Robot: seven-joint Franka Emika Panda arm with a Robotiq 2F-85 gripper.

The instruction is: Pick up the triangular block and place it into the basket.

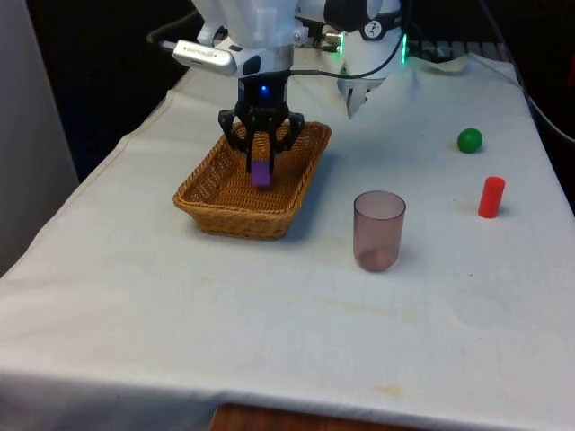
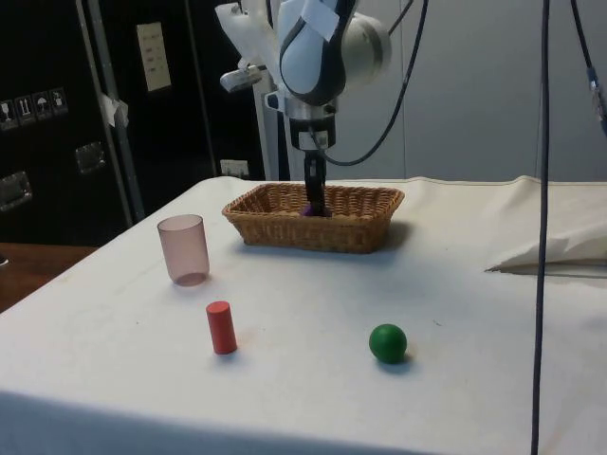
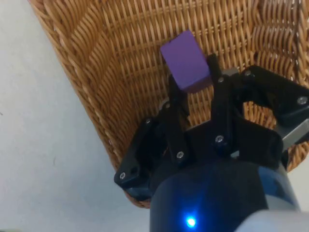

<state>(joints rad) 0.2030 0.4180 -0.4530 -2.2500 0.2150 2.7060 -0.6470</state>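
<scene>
End effector (image 1: 261, 158) lowered inside the wicker basket (image 1: 208, 205), fingers (image 3: 216, 104) closed narrowly on a purple block (image 3: 186, 61), clamped at its upper part. Block hanging just above the basket floor, near the basket's middle; contact with the weave impossible to judge. Also seen in the side view: end effector (image 2: 314, 201) dipping below the basket rim (image 2: 379, 224), a sliver of purple (image 2: 306, 211) beside it. Out on the tabletop (image 1: 269, 314), at the front view's right of the basket: translucent pinkish cup (image 1: 378, 230) upright, near the basket; red cylinder (image 1: 490, 197) standing further right; green ball (image 1: 469, 140) beyond it, well apart from the basket.
</scene>
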